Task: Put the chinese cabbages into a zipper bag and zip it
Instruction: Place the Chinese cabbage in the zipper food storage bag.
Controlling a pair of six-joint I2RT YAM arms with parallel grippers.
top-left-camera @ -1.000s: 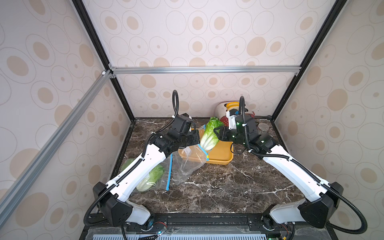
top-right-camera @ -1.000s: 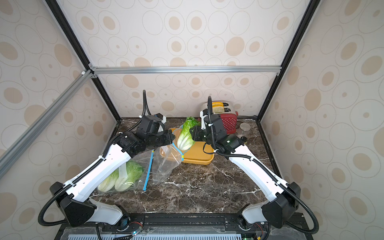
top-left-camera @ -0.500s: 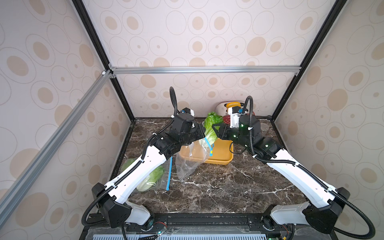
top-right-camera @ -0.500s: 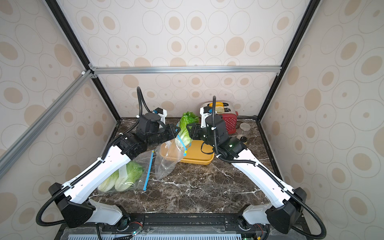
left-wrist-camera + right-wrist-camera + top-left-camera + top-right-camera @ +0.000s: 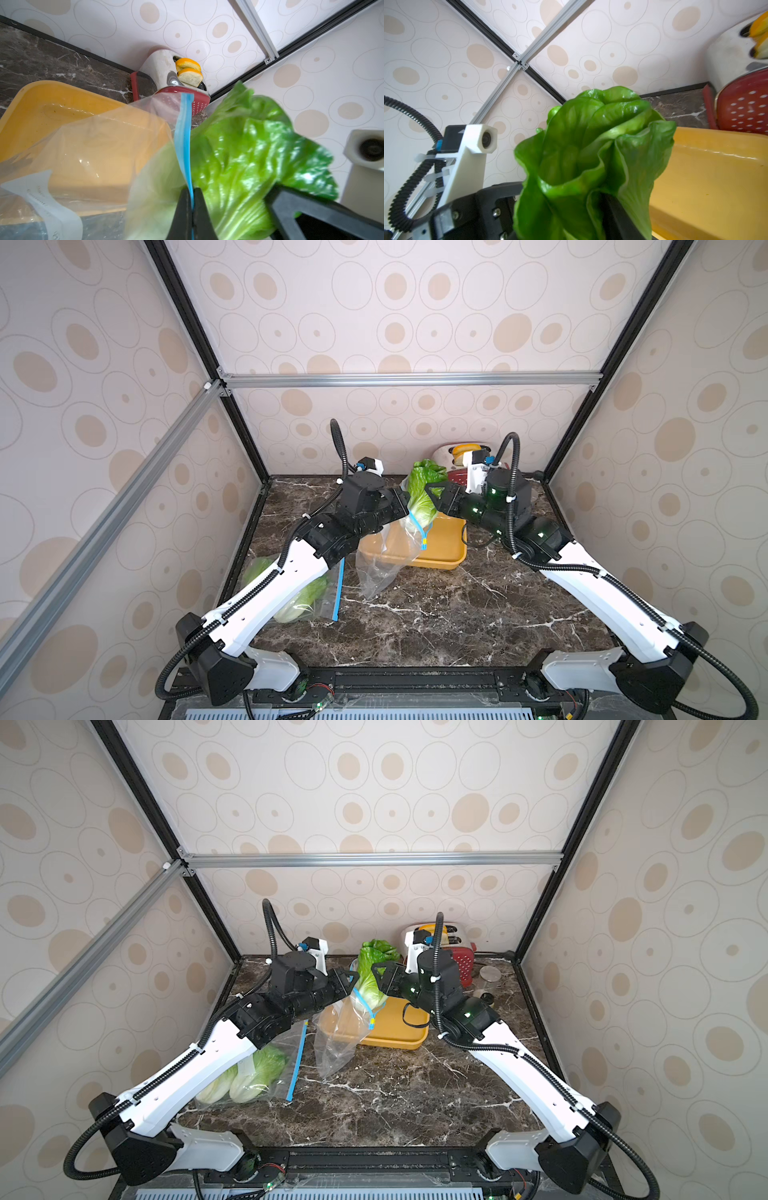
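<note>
Beneath both grippers, dark veined marble tabletop (image 5: 457, 614). Directly under the right gripper (image 5: 433, 498), shallow yellow plastic tray (image 5: 449, 549). Well below the left gripper (image 5: 192, 192), under its arm, flat clear bag (image 5: 284, 1085) with 2 pale-green chinese cabbages (image 5: 249, 1077) inside. Hanging from the left gripper, clear plastic zipper bag (image 5: 382, 560), pinched tight at its blue zip strip (image 5: 184, 133). Clasped between the right gripper's jaws, 1 green-leaved chinese cabbage (image 5: 420, 489), leaves up, white base at the hanging bag's mouth, just beside the left gripper.
</note>
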